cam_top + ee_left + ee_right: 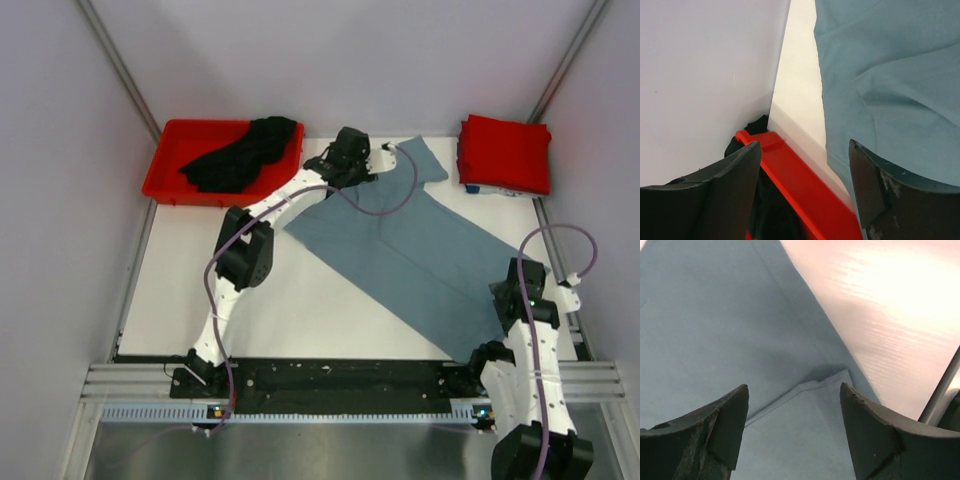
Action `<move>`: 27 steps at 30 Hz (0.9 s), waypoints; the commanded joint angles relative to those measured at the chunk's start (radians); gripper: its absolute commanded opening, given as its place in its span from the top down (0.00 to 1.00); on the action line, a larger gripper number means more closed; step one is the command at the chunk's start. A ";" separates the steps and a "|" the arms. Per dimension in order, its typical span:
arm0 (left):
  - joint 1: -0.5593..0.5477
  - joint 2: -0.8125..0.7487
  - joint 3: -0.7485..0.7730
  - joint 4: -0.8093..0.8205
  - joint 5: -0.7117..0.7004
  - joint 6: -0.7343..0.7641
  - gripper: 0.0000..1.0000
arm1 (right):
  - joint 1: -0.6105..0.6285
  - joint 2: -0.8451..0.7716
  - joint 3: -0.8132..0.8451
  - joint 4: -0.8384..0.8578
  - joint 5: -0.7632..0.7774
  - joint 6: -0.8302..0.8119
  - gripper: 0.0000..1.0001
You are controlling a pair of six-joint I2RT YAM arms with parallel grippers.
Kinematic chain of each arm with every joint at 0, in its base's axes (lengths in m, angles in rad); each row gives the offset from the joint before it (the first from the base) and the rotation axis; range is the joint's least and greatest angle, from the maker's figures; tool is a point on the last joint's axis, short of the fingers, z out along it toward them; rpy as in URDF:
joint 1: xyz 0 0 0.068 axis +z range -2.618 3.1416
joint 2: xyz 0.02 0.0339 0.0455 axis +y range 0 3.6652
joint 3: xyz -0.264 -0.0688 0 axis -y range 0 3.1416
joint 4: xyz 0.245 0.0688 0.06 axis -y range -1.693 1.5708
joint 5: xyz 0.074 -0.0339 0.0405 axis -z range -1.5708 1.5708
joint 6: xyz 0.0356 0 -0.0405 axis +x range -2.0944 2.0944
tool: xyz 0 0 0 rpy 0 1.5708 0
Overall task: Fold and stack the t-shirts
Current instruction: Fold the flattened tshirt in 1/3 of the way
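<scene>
Hovering left jaws, wide and empty, over 11 o'clock end of grey shirt (420,250); hovering right jaws, wide and empty, over its 5 o'clock corner.

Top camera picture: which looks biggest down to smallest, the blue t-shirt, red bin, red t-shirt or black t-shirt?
1. Grey-blue t-shirt, spread out.
2. Red bin.
3. Folded red t-shirt and bunched black t-shirt: look about alike.

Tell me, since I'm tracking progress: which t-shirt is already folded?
The red t-shirt at the far right corner, a neat folded square. The grey-blue t-shirt lies spread across the table; the black t-shirt is bunched in the red bin.
</scene>
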State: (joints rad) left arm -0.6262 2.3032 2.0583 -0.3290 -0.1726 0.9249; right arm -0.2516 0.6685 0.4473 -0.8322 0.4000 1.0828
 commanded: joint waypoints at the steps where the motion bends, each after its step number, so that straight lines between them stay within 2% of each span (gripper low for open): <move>1: 0.011 -0.129 0.030 -0.105 -0.004 -0.015 0.25 | -0.009 -0.012 0.097 0.137 -0.005 -0.237 0.27; 3: 0.025 -0.215 -0.048 -0.189 0.057 0.003 0.27 | -0.006 -0.004 0.135 0.211 -0.145 -0.393 0.28; 5: 0.045 -0.305 -0.159 -0.263 0.114 0.049 0.37 | 0.014 0.012 0.172 0.248 -0.289 -0.484 0.41; 7: 0.075 -0.378 -0.263 -0.352 0.203 0.122 0.48 | 0.052 0.055 0.206 0.242 -0.396 -0.523 0.45; 11: 0.176 -0.433 -0.400 -0.487 0.268 0.296 0.49 | 0.162 0.150 0.229 0.197 -0.535 -0.509 0.48; 16: 0.286 -0.410 -0.484 -0.452 0.346 0.497 0.42 | 0.350 0.180 0.171 0.166 -0.484 -0.388 0.54; 18: 0.290 -0.406 -0.523 -0.411 0.366 0.546 0.41 | 0.357 0.166 0.133 0.168 -0.474 -0.338 0.62; 24: 0.290 -0.354 -0.589 -0.309 0.352 0.604 0.40 | 0.357 0.128 -0.022 0.203 -0.405 -0.230 0.67; 27: 0.290 -0.320 -0.576 -0.311 0.334 0.609 0.40 | 0.342 0.161 -0.058 0.251 -0.377 -0.186 0.76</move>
State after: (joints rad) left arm -0.3305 1.9198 1.4944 -0.6563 0.1219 1.4826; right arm 0.0978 0.8108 0.4232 -0.6506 -0.0353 0.8062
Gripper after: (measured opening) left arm 0.603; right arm 0.283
